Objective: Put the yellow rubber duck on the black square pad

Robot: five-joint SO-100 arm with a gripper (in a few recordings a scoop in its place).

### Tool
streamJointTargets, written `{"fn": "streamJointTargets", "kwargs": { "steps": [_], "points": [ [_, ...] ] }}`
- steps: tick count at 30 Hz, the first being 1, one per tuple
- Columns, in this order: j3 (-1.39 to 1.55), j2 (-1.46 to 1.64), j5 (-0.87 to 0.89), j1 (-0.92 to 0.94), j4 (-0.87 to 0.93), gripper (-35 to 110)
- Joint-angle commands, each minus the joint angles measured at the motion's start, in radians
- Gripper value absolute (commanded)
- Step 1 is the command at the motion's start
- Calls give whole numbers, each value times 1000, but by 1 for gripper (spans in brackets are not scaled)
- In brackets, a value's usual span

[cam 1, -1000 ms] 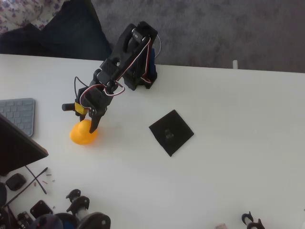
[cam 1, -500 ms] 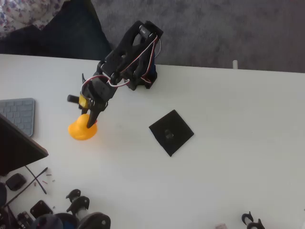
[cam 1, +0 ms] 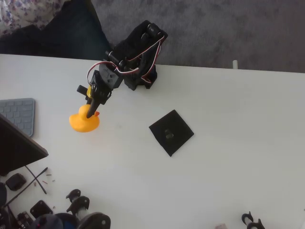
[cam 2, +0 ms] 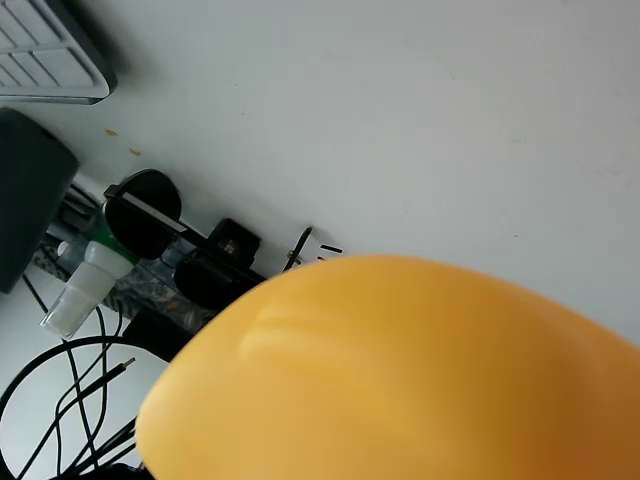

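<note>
The yellow rubber duck (cam 1: 84, 122) is at the left of the white table in the overhead view, its red-orange beak toward the pad. My gripper (cam 1: 91, 111) comes down on its head from above and is shut on it. In the wrist view the duck (cam 2: 400, 380) is a large yellow curve close to the camera, with the table well behind it, so it looks raised off the surface. The black square pad (cam 1: 171, 132) lies flat to the right of the duck, turned like a diamond, with a small grey mark at its centre.
A grey keyboard (cam 1: 19, 114) and a dark laptop corner (cam 1: 16, 150) sit at the left edge. Black parts and cables (cam 1: 57, 210) clutter the front left. The arm's base (cam 1: 140, 76) stands at the table's far edge. Bare table lies between duck and pad.
The gripper has drawn back toward the arm's base with the duck in it, and the duck has shifted toward the far side and turned a little.
</note>
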Motion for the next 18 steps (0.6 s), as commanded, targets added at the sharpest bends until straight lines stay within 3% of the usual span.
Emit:
{"fn": "streamJointTargets", "kwargs": {
  "steps": [1,18],
  "points": [
    [-14,40,0,-9,3,13],
    [-12,40,-3,-72,-8,13]
  ]
}}
